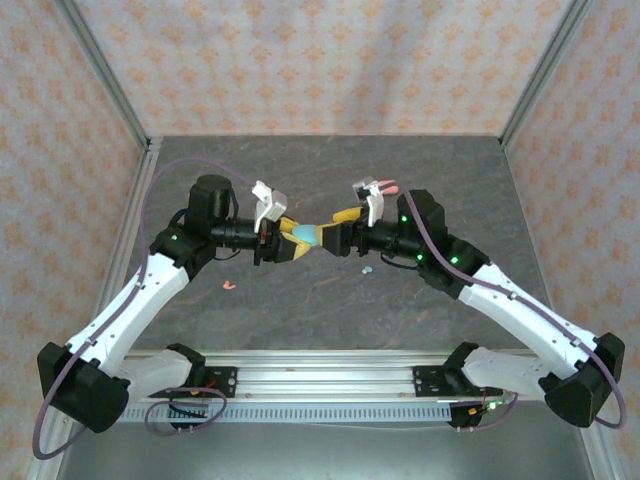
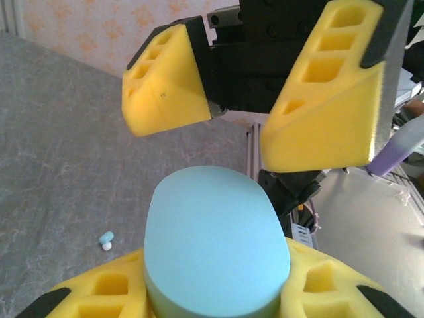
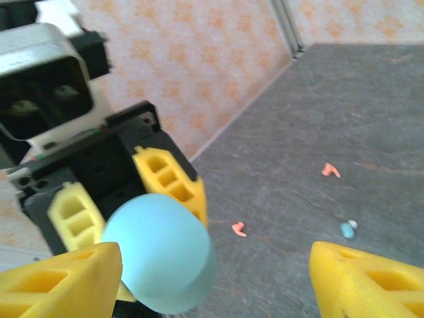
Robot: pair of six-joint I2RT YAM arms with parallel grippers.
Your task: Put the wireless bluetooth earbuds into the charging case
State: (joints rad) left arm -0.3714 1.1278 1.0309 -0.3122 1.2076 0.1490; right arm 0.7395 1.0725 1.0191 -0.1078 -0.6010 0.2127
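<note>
Pinching a smooth teal-blue oval plastic case [image 2: 215, 238] between its yellow foam fingers [image 2: 311, 255], our left gripper [image 1: 288, 243] faces our right gripper [image 1: 338, 232], whose jaws stand wide apart. From above, a tiny teal-blue earbud [image 1: 365, 270] lies at the case's 4 o'clock and a coral-pink earbud [image 1: 229, 285] at its 8 o'clock. Grey table [image 1: 300, 170], bare but for a coral-pink case behind our right gripper, stretches to the walls around them.

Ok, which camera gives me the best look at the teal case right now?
Left wrist: the teal case is large, sharp and close, seated between the left fingers. Right wrist shows the case smaller and blurred, from the opposite side. Top external shows the case as a tiny patch between the two arms.
</note>
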